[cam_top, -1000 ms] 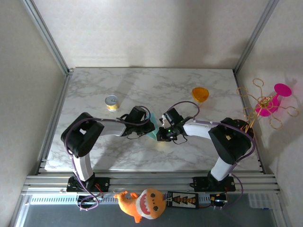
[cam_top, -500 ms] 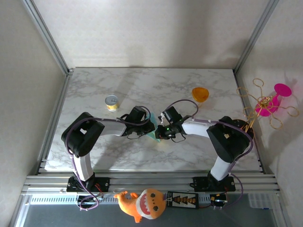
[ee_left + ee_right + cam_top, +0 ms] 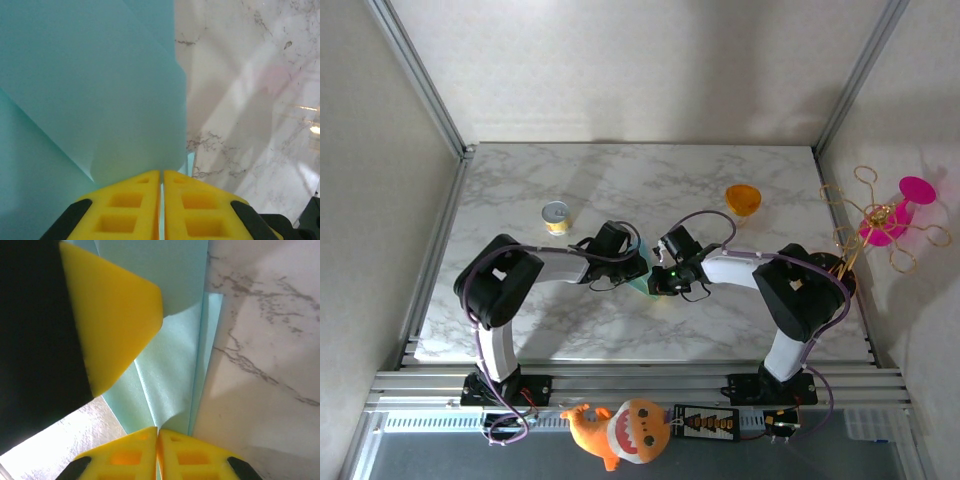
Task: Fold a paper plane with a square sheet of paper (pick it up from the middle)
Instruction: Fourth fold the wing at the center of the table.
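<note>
**Two pinches on one folded teal paper (image 3: 640,285)**

Mid-frame in the top view, the paper lies on the marble table (image 3: 720,180). The left gripper (image 3: 161,172) has its yellow fingers pressed together on the paper's edge, and the right gripper (image 3: 157,430) nips it likewise. Overlapping layers and long straight creases show.

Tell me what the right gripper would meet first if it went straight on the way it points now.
The right gripper, shut on the teal paper, would push further into that paper; beyond, the marble table top. Depth is unclear.
</note>
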`<move>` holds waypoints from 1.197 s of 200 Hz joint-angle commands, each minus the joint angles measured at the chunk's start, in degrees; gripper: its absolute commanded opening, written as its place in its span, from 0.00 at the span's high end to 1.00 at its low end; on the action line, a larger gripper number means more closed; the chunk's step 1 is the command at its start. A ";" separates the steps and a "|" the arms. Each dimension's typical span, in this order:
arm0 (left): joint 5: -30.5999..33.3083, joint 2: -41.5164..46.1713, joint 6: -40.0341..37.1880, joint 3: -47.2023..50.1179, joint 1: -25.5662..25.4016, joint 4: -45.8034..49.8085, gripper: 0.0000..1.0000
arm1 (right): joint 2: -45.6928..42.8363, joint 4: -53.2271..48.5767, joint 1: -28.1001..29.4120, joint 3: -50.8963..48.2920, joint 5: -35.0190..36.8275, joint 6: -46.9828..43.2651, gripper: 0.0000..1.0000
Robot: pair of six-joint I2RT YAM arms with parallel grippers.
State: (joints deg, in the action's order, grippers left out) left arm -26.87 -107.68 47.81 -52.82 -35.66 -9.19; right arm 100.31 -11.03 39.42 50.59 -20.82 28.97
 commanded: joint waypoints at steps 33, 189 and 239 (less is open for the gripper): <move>1.65 -2.01 -5.85 0.29 4.61 2.65 0.88 | 4.55 -9.43 0.08 -3.68 10.76 -2.11 0.88; 10.05 -10.01 -19.41 -17.85 17.57 16.29 0.86 | 2.98 -7.67 0.09 -5.98 9.53 -0.76 0.89; 9.30 -2.84 -17.53 -21.61 17.70 17.24 0.82 | -0.43 0.94 0.11 0.95 3.33 1.57 0.85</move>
State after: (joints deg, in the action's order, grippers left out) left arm -20.91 -115.87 29.98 -72.25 -18.57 6.33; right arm 99.74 -7.20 39.66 49.34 -19.51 28.80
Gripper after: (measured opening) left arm 0.160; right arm 0.140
